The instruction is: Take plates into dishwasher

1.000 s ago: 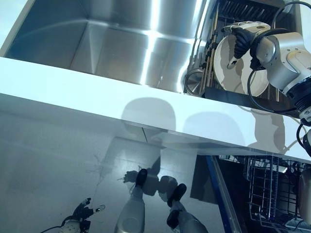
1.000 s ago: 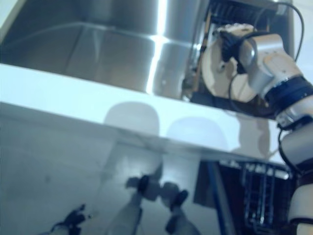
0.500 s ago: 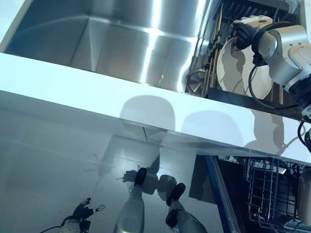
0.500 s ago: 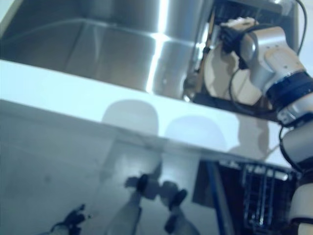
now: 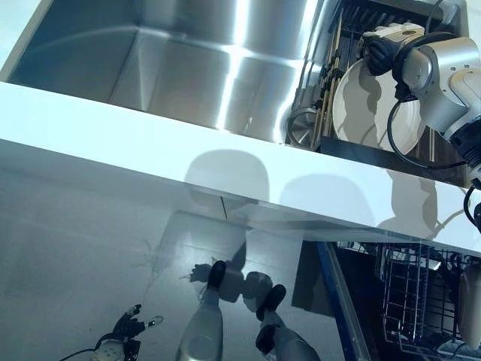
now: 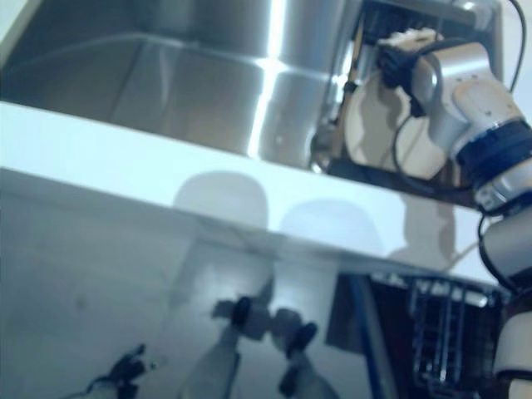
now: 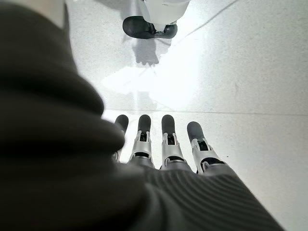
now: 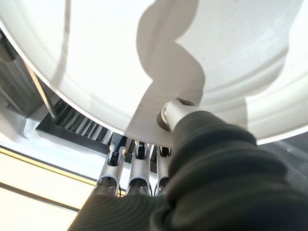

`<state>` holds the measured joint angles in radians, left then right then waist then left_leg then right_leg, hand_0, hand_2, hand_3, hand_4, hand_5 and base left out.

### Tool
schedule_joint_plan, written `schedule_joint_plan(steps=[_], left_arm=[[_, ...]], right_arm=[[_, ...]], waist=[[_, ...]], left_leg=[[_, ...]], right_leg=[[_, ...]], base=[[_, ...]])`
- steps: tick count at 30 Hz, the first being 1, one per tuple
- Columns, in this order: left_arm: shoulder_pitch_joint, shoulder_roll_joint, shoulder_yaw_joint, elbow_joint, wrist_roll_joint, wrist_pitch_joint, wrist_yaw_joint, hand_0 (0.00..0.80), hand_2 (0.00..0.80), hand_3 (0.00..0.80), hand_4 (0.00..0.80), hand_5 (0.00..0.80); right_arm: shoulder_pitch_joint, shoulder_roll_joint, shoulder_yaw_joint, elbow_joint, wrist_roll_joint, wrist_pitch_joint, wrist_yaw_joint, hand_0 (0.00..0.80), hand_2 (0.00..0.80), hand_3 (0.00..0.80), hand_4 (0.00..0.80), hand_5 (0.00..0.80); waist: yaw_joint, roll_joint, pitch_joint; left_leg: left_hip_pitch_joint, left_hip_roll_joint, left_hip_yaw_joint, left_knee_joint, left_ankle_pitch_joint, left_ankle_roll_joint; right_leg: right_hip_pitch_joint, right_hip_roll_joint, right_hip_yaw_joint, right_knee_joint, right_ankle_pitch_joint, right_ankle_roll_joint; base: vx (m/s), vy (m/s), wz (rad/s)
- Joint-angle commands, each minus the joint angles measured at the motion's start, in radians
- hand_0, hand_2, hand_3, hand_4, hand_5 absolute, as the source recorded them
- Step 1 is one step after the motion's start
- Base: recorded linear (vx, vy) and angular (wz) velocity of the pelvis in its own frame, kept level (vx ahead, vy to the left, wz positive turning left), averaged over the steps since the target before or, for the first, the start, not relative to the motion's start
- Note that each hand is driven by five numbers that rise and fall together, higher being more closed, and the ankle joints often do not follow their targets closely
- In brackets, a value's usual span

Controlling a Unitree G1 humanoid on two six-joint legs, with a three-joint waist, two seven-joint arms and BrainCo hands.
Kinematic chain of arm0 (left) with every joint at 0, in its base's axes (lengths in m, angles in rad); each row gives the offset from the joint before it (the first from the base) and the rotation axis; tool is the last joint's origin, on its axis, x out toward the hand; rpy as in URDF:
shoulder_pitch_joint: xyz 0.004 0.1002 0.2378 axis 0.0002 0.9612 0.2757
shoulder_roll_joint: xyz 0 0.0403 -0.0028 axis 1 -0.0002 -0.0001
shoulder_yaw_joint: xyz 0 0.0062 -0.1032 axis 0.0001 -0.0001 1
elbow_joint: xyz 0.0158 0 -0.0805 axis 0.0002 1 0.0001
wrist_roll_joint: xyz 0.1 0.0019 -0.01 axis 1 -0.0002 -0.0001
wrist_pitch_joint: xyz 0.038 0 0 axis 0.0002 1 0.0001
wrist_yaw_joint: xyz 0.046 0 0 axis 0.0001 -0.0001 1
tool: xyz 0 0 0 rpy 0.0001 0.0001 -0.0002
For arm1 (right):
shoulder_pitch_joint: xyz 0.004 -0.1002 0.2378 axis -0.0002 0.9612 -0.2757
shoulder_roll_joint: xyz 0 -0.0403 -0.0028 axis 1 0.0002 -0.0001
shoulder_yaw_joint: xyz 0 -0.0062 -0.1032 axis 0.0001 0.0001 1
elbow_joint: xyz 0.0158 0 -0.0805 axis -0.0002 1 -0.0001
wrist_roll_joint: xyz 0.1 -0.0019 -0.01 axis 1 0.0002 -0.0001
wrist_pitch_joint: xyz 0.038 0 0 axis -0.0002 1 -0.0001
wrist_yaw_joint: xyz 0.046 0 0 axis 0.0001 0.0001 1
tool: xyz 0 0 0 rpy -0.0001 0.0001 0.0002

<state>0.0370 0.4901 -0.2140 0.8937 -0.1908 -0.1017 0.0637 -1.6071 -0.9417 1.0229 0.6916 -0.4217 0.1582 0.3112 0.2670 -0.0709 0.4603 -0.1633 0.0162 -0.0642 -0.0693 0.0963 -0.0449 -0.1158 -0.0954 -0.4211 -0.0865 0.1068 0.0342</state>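
Observation:
A white plate (image 5: 376,105) stands on edge in a dark dish rack (image 5: 361,147) inside the sink's right end. My right hand (image 5: 379,49) is at the plate's top rim. In the right wrist view the thumb (image 8: 178,113) lies on the plate's face (image 8: 144,48) and the fingers (image 8: 138,166) reach behind the rim, so the hand pinches the plate. My left hand (image 5: 124,331) hangs low near the floor, away from the counter. Its fingers (image 7: 168,144) are straight and hold nothing.
A deep steel sink (image 5: 188,68) lies behind the white counter (image 5: 150,147). The sink's round drain and the rack's own rods show at the rack's left side. The open dishwasher's wire basket (image 5: 421,301) is below the counter at the lower right.
My right hand has moved up from the plate's face to its top rim and taken hold there. The left hand has stayed in place.

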Motion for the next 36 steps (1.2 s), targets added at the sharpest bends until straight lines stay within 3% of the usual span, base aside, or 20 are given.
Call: schedule_joint_plan(steps=[1, 15, 30, 36], left_arm=[[0.081, 0.063, 0.001, 0.001, -0.021, -0.02, 0.016, 0.0, 0.0, 0.0, 0.0, 0.0], [0.095, 0.06, 0.004, 0.02, -0.008, -0.026, 0.033, 0.0, 0.0, 0.0, 0.0, 0.0], [0.11, 0.054, 0.009, 0.063, 0.021, -0.055, 0.056, 0.0, 0.0, 0.0, 0.0, 0.0], [0.113, 0.044, 0.008, 0.084, 0.039, -0.074, 0.065, 0.0, 0.0, 0.0, 0.0, 0.0]], right_arm=[[-0.123, -0.061, 0.1, 0.023, -0.051, -0.001, -0.047, 0.8, 0.8, 0.8, 0.8, 0.8], [-0.197, -0.085, 0.106, 0.007, 0.035, 0.048, -0.222, 0.8, 0.8, 0.8, 0.8, 0.8], [-0.289, -0.12, 0.134, 0.018, 0.174, 0.177, -0.388, 0.8, 0.8, 0.8, 0.8, 0.8], [-0.286, -0.169, 0.088, 0.013, 0.32, 0.221, -0.565, 0.8, 0.8, 0.8, 0.8, 0.8]], waist=[[0.038, -0.044, 0.006], [0.021, -0.063, -0.075], [-0.002, -0.088, -0.169], [-0.034, -0.099, -0.228]], left_leg=[[0.008, -0.036, 0.049, -0.018, -0.095, 0.067], [0.056, -0.037, 0.052, -0.018, -0.114, 0.07], [0.111, -0.032, 0.064, -0.018, -0.135, 0.065], [0.131, -0.033, 0.087, -0.018, -0.141, 0.068]], right_leg=[[0.042, 0.009, -0.001, 0.023, -0.075, 0.072], [0.096, 0.011, 0.01, 0.0, -0.076, 0.079], [0.141, 0.017, 0.031, -0.001, -0.09, 0.087], [0.148, 0.017, 0.043, -0.001, -0.094, 0.087]], base=[[0.0, 0.0, 0.0], [-0.006, -0.003, 0.0], [-0.028, -0.021, -0.04], [-0.063, -0.02, -0.12]])
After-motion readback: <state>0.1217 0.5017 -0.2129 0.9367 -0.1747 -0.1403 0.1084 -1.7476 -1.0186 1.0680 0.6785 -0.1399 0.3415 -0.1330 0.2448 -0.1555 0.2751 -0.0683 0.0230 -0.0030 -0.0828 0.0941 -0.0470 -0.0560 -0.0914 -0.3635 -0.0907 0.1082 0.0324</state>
